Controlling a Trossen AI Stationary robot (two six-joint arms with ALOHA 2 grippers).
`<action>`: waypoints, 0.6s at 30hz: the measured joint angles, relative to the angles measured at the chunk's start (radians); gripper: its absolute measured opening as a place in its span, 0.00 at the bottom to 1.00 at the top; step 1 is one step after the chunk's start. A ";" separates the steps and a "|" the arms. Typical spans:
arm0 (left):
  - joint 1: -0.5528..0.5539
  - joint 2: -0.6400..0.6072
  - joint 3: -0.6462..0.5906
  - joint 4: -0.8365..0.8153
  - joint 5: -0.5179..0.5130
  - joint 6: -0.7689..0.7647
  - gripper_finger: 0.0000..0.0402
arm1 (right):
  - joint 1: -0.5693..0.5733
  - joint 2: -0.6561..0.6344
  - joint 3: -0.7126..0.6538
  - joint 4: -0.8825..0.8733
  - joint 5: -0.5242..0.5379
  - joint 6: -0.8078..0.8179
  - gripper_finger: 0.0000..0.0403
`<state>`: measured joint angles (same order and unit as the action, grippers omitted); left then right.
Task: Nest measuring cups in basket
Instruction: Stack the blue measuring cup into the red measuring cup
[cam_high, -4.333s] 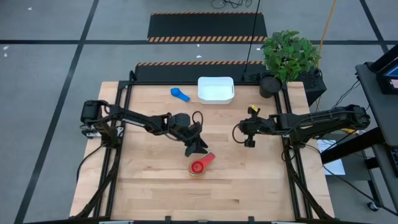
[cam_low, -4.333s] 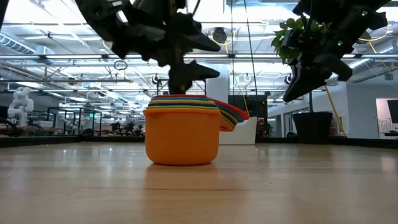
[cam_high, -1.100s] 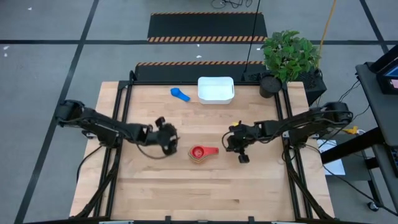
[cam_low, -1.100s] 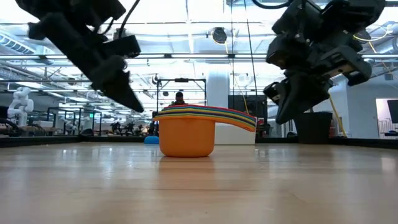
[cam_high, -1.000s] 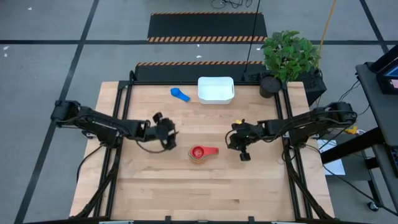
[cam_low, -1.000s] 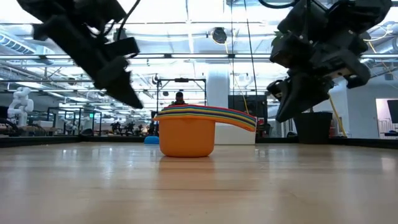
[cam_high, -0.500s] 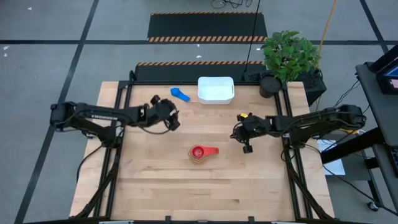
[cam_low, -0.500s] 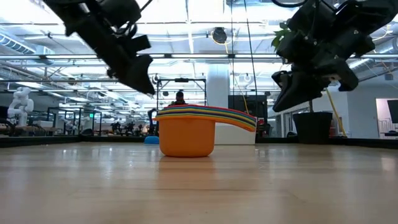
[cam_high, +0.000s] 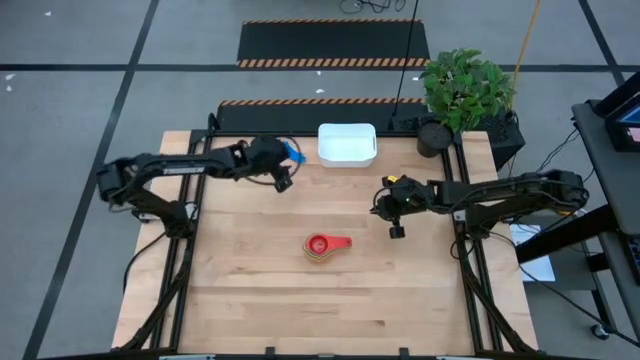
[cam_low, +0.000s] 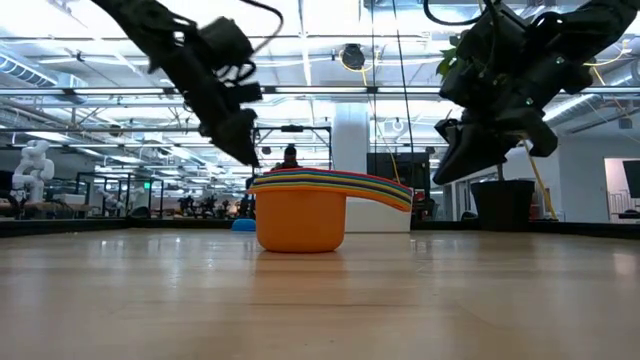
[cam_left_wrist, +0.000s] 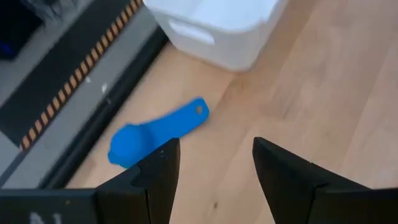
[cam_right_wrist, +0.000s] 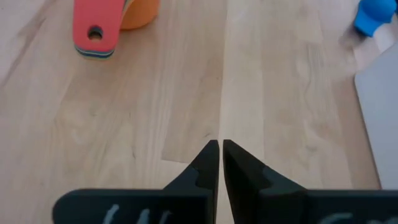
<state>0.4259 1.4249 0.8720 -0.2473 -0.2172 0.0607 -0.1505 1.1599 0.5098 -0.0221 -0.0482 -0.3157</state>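
While the basket (cam_high: 347, 144) sits empty, the left end effector (cam_high: 283, 180) hangs half open near the blue cup.

Around the nested cup stack (cam_high: 322, 246) bare wood lies open on every side. Beyond it, the basket (cam_high: 347, 144) blocks the far edge, a lone blue cup (cam_high: 291, 151) lying just beside the basket.

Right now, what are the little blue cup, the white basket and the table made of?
The blue cup looks like smooth matte plastic, one even colour throughout. The white basket seems glossy plastic, with rounded moulded edges. The table looks like pale wood: grain lines and plank seams show.
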 joint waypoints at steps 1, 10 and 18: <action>0.005 0.026 0.014 -0.013 0.002 0.007 0.52 | -0.002 0.000 0.000 0.003 0.000 -0.003 0.03; 0.003 0.235 0.143 -0.015 -0.010 0.088 0.52 | -0.008 0.000 0.000 0.009 0.000 -0.012 0.03; 0.020 0.309 0.181 -0.012 -0.009 0.087 0.54 | -0.008 0.000 0.000 0.004 0.000 -0.012 0.03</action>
<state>0.4455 1.7334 1.0531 -0.2593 -0.2264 0.1474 -0.1585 1.1595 0.5098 -0.0185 -0.0483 -0.3275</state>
